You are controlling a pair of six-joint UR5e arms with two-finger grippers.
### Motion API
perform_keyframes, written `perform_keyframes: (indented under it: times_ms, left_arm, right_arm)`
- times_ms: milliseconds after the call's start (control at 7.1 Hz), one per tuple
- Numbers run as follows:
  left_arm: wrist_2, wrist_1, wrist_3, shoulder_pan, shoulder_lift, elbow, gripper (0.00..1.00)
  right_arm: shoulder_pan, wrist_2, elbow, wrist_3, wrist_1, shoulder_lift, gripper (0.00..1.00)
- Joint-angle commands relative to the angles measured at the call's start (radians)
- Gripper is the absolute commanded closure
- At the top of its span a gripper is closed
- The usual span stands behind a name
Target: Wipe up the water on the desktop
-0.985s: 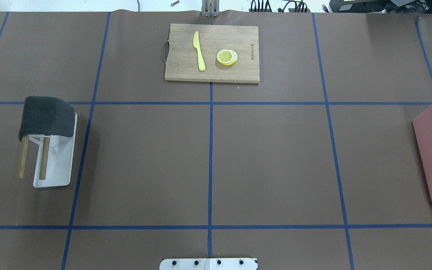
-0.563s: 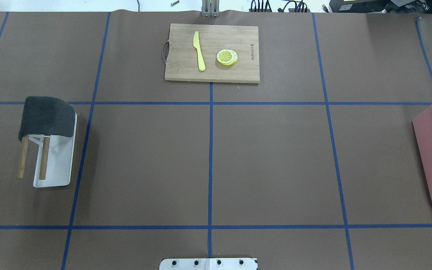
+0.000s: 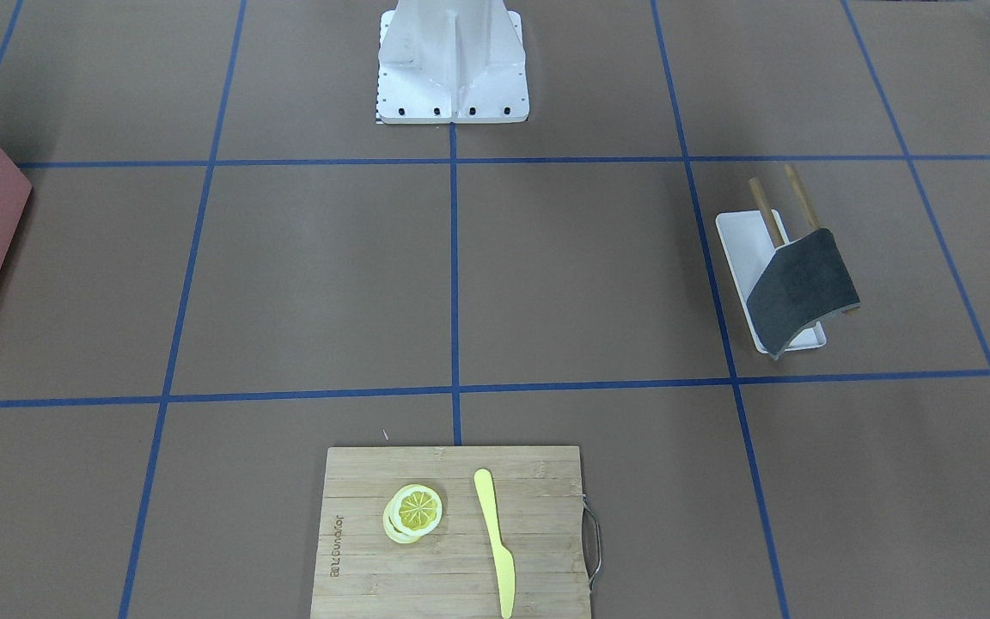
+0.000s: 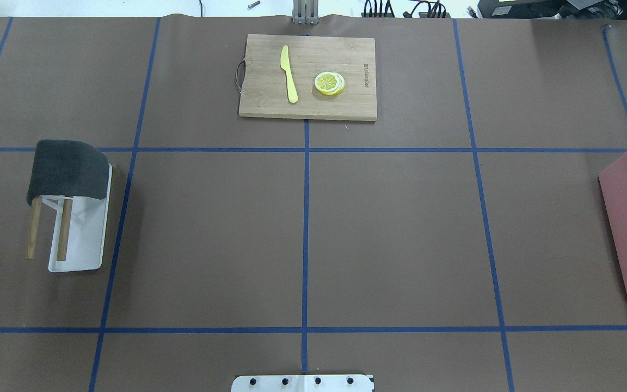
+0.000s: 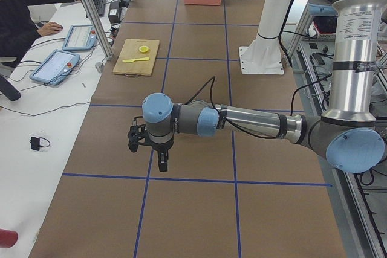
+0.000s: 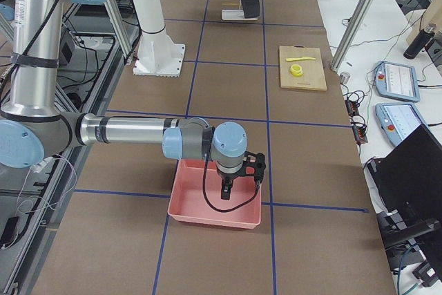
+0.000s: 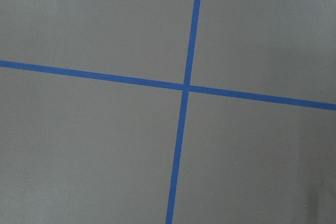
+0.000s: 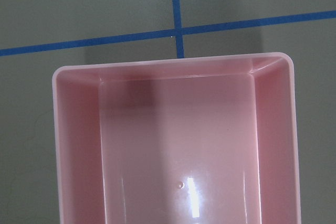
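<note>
The desktop [image 4: 395, 234] is a matte brown surface crossed by blue tape lines; I see no water on it in any view. A dark grey cloth [image 4: 66, 169] hangs over a small wooden-peg rack on a white tray [image 4: 82, 245] at the left. My left gripper [image 5: 162, 162] shows only in the exterior left view, hovering over a tape line, so I cannot tell whether it is open or shut. My right gripper [image 6: 224, 191] shows only in the exterior right view, above a pink bin [image 6: 207, 212], so I cannot tell its state either.
A bamboo cutting board [image 4: 340, 106] at the far middle holds a yellow knife [image 4: 289, 73] and lemon slices [image 4: 329, 83]. The pink bin [image 4: 626, 228] sits at the right edge. The robot's base plate [image 4: 302, 383] is at the near edge. The left wrist view shows a tape crossing [image 7: 185, 86].
</note>
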Motion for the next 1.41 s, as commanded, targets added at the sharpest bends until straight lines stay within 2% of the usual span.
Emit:
perform_keyframes:
  times_ms: [0, 845, 985, 1267]
  left_arm:
    - [-0.001, 0.0, -0.004, 0.0, 0.002, -0.017, 0.02]
    - [-0.008, -0.027, -0.016, 0.002, -0.012, -0.027, 0.02]
    - [-0.018, -0.03, -0.122, 0.003, -0.018, -0.046, 0.02]
    - [-0.118, -0.127, -0.32, 0.009, -0.031, -0.067, 0.02]
  right_arm:
    - [0.0, -0.001, 0.0, 0.0, 0.0, 0.002, 0.0]
    - [0.0, -0.001, 0.0, 0.0, 0.0, 0.007, 0.0]
    - [0.0, 0.001, 0.0, 0.0, 0.0, 0.004, 0.0]
    - [0.0, -0.001, 0.0, 0.0, 0.0, 0.004, 0.0]
